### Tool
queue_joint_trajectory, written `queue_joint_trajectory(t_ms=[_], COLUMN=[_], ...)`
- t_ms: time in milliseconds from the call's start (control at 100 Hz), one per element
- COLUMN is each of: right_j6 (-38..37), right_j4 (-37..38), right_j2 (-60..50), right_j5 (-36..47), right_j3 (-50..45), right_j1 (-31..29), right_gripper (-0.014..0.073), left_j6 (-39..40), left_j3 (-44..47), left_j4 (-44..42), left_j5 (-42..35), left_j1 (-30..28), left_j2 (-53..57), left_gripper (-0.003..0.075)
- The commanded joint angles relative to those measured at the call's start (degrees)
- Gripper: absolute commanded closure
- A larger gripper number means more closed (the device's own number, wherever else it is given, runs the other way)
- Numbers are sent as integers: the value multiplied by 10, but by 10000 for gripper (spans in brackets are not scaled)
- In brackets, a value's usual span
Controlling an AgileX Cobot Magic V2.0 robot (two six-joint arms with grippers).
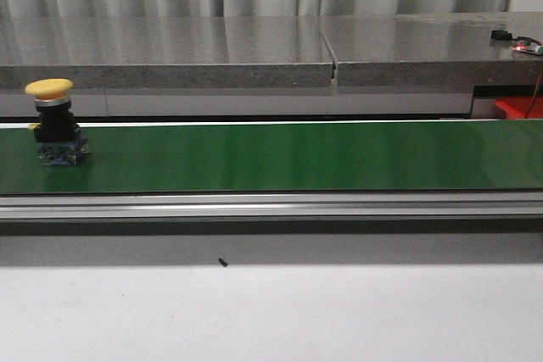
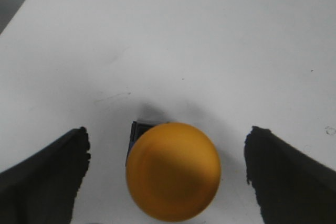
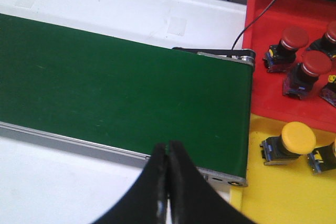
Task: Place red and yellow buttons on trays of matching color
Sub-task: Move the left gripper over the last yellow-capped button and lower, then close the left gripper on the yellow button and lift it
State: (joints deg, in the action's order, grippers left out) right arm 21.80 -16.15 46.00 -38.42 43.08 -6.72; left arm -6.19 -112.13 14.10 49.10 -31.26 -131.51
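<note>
Several red buttons sit in the red tray and yellow ones in the yellow tray, while one yellow button waits far left on the belt; another yellow button lies on the white table between the left gripper's spread fingers, and the right gripper's fingers are pressed together, empty.

green belt, yellow button on it
</note>
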Motion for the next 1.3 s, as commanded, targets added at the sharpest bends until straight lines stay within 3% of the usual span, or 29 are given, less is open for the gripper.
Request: queue_joint_trajectory(t_ms=[0,340,530,950,1290], right_j6=[2,2,2,2,2], right_j4=[-6,-6,-6,-6,-6], right_j2=[-6,-6,-6,-6,-6], right_j5=[31,31,31,31,31], right_j3=[14,14,14,14,14], right_j1=[0,0,0,0,0], right_gripper=[662,662,662,662,662], left_j6=[5,5,5,5,5], left_j3=[-20,-20,-20,-20,4], left_j4=[11,25,36,66,45], left_j5=[-15,-6,4,79,126], left_j1=[0,0,0,2,50], left_j2=[37,37,48,181,287], left_gripper=[211,508,618,638,638])
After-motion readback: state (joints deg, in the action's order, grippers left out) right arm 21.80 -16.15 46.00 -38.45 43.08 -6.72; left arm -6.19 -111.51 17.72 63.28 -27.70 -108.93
